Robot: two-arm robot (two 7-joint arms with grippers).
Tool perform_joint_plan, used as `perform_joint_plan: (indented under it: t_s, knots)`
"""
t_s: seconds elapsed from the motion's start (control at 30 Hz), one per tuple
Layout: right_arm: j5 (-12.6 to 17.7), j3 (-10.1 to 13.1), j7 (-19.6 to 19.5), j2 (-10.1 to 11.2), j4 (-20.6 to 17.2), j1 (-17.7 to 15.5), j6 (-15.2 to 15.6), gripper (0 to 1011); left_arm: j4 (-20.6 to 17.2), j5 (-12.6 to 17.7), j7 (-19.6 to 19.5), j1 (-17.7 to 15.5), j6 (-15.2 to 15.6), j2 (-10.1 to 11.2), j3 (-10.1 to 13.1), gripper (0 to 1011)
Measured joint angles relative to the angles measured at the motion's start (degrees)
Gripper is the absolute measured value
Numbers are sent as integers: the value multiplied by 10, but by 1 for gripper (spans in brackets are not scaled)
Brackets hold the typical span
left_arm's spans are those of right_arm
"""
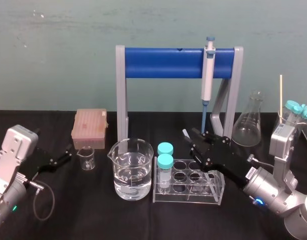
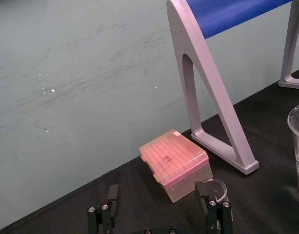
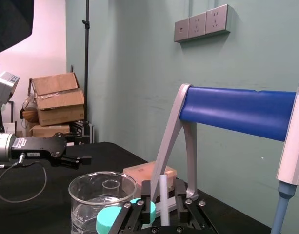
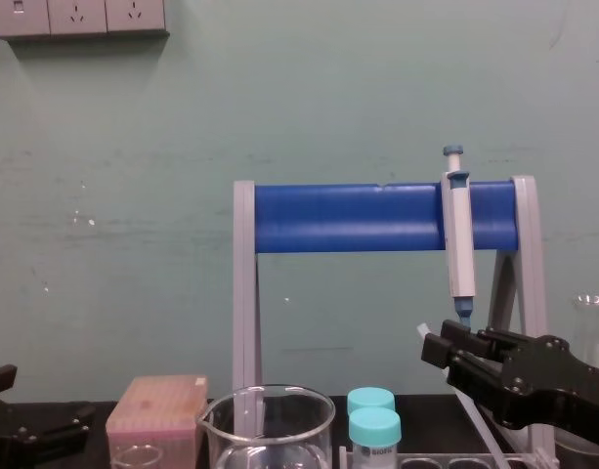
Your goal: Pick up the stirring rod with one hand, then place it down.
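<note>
The stirring rod (image 3: 164, 195) is a thin translucent white stick lying between the fingers of my right gripper (image 3: 164, 207), with a narrow dark gap on each side of it. From the chest view the rod (image 4: 425, 332) pokes out past the fingertips and slants down behind the gripper (image 4: 438, 348). That gripper (image 1: 192, 138) hovers over the back of the clear tube rack (image 1: 213, 192), pointing toward the blue stand. My left gripper (image 1: 68, 152) rests low on the left by a small beaker (image 1: 86, 157), with its fingers (image 2: 103, 214) spread wide and nothing between them.
A large beaker of water (image 1: 130, 170) stands left of the rack, which holds two teal-capped tubes (image 1: 165, 160). A pipette (image 1: 209, 75) hangs on the blue stand (image 1: 163, 62). A pink tip box (image 1: 89, 129) sits back left and a flask (image 1: 248, 120) back right, beside a pale stick (image 1: 281, 95).
</note>
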Motion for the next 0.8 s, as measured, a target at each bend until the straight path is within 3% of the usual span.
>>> perform_joint_plan:
  t_s: [0.47,0.8]
  knots:
    - [0,0,0,0,0,0,-1,748,0,0,0,0,0,0,0,1000]
    - [-3,3,-5,0,-6,0,-14,985,0,0,0,0,0,0,0,1000]
